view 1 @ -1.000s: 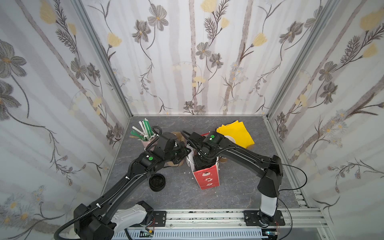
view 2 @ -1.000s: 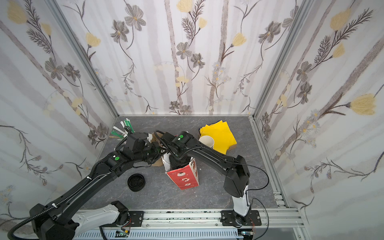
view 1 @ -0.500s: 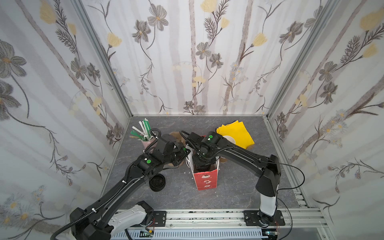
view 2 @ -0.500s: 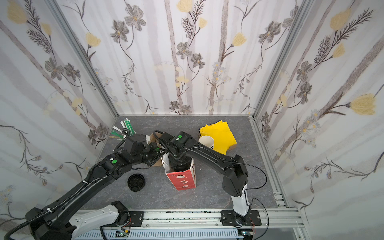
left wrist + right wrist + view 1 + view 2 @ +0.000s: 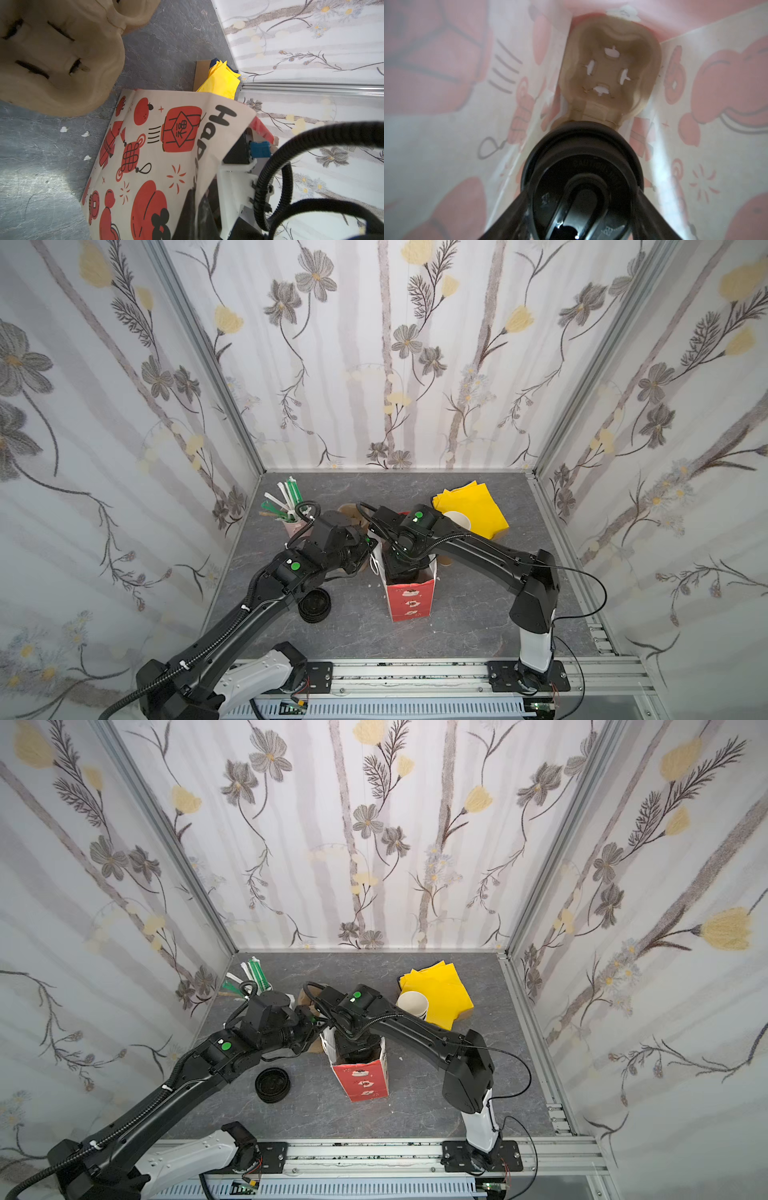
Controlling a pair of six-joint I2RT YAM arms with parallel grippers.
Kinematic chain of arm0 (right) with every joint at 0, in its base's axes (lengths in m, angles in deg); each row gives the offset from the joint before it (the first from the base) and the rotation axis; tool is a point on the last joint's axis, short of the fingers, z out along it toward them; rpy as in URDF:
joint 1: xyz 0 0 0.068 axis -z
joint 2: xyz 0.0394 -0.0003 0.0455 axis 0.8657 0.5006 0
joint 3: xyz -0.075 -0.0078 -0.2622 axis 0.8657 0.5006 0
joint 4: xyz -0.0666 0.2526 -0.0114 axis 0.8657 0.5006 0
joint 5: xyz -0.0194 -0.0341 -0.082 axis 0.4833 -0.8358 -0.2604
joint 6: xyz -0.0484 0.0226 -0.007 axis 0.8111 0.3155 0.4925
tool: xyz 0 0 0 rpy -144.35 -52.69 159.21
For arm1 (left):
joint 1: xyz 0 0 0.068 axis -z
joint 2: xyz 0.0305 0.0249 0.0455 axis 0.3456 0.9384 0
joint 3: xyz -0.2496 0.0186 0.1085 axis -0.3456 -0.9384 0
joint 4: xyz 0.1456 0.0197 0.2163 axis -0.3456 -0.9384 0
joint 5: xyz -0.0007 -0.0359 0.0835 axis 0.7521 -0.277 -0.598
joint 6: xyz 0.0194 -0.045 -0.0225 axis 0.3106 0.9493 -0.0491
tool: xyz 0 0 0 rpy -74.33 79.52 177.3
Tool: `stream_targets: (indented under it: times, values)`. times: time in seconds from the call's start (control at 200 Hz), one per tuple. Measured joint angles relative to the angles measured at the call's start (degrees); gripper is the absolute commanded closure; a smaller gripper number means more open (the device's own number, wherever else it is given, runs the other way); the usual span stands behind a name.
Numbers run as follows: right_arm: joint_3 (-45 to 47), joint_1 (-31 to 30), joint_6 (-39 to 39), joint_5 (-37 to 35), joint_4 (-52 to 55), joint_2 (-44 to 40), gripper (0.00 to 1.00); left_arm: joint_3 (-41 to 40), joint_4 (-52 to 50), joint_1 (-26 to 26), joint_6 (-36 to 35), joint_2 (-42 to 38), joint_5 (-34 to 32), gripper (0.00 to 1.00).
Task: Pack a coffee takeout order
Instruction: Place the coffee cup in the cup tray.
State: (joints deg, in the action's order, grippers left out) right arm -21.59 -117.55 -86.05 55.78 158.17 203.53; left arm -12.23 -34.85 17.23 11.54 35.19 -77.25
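Observation:
The red paper bag (image 5: 409,593) (image 5: 365,1077) stands open in the middle of the table. My left gripper (image 5: 368,543) (image 5: 195,212) is shut on the bag's rim at its left side. My right gripper (image 5: 581,207) reaches down inside the bag, its wrist (image 5: 405,556) filling the mouth. It is shut on the black-lidded cup (image 5: 581,158), one finger on each side of the lid. A tan pulp carrier (image 5: 610,70) lies at the bag's bottom below the cup. Yellow napkins (image 5: 473,506) (image 5: 440,990) lie at the back right. Green straws (image 5: 291,497) stand in a pink cup at the back left.
A stack of black lids (image 5: 314,605) (image 5: 272,1084) lies left of the bag under the left arm. Empty paper cups (image 5: 457,520) (image 5: 412,1002) sit beside the napkins. Another tan carrier (image 5: 58,56) rests on the table to the left of the bag. Walls enclose three sides.
The right gripper has gone down deeper into the bag with the cup. The bag has straightened from a tilt. The left gripper has kept its hold on the rim.

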Motion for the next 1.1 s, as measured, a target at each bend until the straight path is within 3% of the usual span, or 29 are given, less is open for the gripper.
stream_targets:
  times: [0.26,1.099]
  values:
    - [2.51,0.00,0.20,0.13,-1.81,0.61,0.44,0.04,0.15,0.00,-0.02,0.22,0.02,0.86]
    - [7.58,0.28,0.42,0.15,-7.39,0.57,0.45,-0.55,0.28,-0.07,-0.57,0.22,-0.07,0.96]
